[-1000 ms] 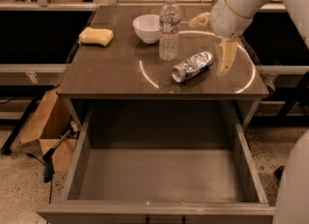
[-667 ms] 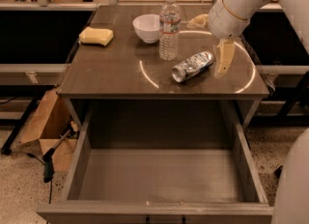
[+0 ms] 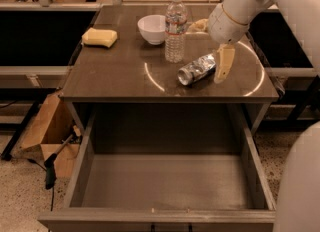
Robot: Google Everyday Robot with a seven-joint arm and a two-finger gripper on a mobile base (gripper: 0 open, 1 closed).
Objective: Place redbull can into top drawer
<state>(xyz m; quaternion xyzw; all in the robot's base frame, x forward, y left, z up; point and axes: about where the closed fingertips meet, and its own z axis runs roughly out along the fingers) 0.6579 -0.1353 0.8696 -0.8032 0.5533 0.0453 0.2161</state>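
The worktop [image 3: 120,76] carried everything, and the water bottle [image 3: 175,31] stood upright near the middle of its back half. In front of and below the bottle, the top drawer [image 3: 165,181] stood pulled fully out from under the worktop, its flat grey bottom bare and open to the camera. The arm [image 3: 235,11] reached in from the right of the bottle, its pale wrist bent down toward the surface.

The white bowl [image 3: 151,28] sat just left of the bottle, and the yellow sponge [image 3: 100,37] lay well to the left of it.

The redbull can [image 3: 197,69] lay on its side on the worktop, just in front of the bottle and a little to the right, not yet in the drawer. Its long axis ran slantwise, with the open end toward the drawer and the other end pointing back and to the right.

The jaws hung pointing down at a slant at that far right end of the can, right of the bottle and nearer the drawer. They were fully open, but whether they touched the can could not be told; nothing appeared lifted. By my judgement, a grasp would have to close across the can's slim body, so the jaws lay slightly too far right along its axis.
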